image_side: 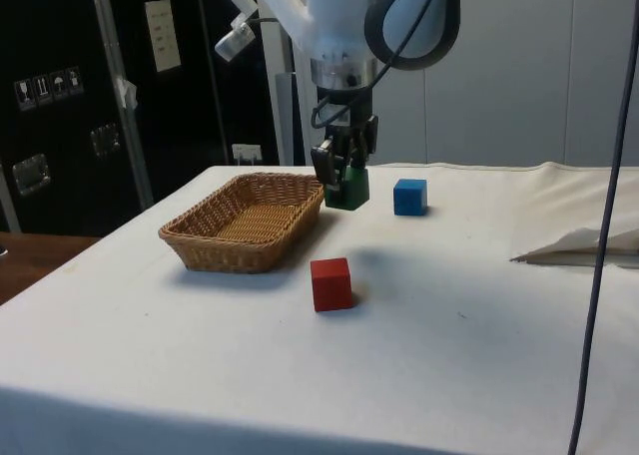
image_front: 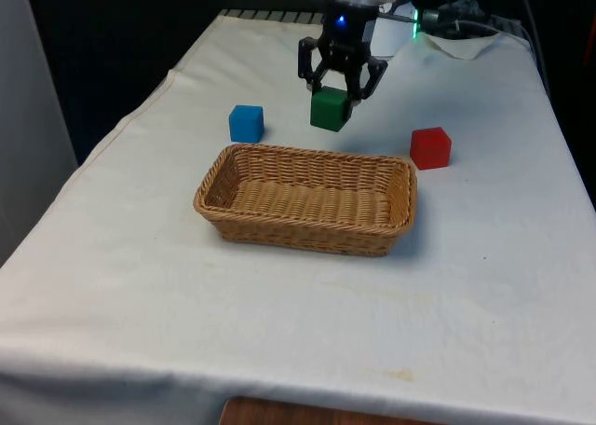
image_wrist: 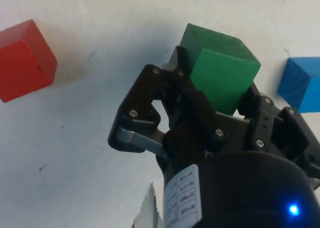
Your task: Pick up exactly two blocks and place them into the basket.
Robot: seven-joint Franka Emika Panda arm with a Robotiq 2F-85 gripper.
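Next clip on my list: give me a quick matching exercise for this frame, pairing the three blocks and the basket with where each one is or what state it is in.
Things:
1. green block
2. blue block
3. red block
4. basket

States:
A. on the cloth, towards the front view's right of the basket
B. holding no block
C. clamped in the gripper, off the cloth
D. on the cloth, towards the front view's left, beyond the basket

Pairs: 1-C, 2-D, 3-A, 4-B

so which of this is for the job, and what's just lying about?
For the job:
- green block, held in gripper
- blue block
- red block
- basket

Lying about:
- crumpled white sheet on the cloth
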